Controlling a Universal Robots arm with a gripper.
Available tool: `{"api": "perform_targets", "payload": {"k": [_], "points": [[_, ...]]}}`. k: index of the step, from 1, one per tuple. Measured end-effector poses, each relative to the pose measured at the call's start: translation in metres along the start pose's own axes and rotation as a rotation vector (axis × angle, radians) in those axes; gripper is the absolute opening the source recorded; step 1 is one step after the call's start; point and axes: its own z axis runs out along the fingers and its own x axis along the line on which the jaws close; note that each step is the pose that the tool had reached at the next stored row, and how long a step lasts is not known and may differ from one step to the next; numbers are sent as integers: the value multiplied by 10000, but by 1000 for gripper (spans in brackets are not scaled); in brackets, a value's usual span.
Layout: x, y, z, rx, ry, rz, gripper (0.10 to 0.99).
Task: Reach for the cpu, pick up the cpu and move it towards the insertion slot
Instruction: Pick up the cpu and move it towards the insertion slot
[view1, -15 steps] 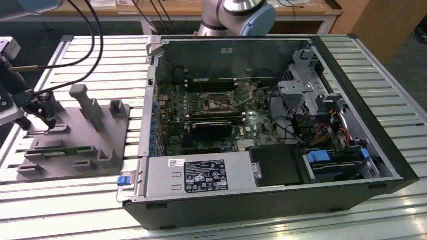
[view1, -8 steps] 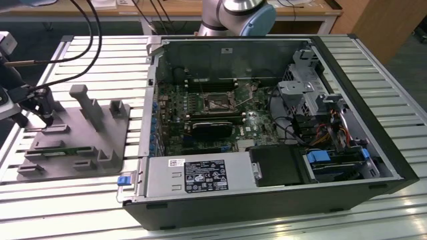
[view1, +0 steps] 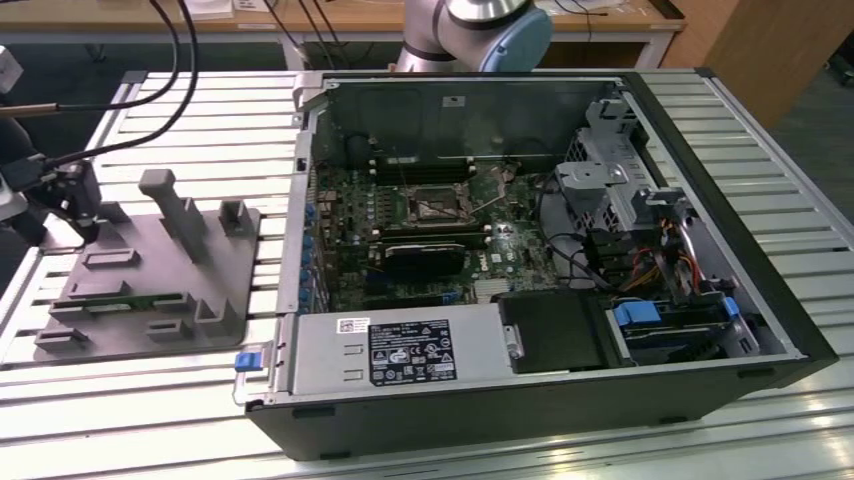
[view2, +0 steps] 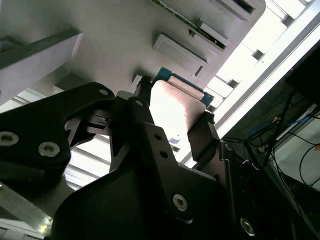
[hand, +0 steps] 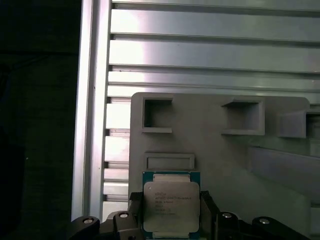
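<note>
Clamped, apparently, on two edges of the cpu (hand: 171, 205) with the gripper (view2: 176, 102), narrowed to chip width, at the grey fixture (view1: 147, 280) in the exterior view's middle left. Not yet carried to the insertion slot (view1: 434, 207), mid-frame inside the case (view1: 534, 405).

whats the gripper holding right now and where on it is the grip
The gripper holds the cpu, with its fingers pressed on two opposite side edges, at the grey fixture block.

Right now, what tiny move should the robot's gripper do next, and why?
Probably lift straight up a little. The gripper looks closed on the cpu right at the grey fixture, and the insertion slot sits apart inside the computer case.
</note>
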Motion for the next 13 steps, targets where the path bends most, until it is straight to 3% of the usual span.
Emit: {"api": "perform_targets", "payload": {"k": [13], "points": [[-3,14,-320,0,0,0,541]]}}
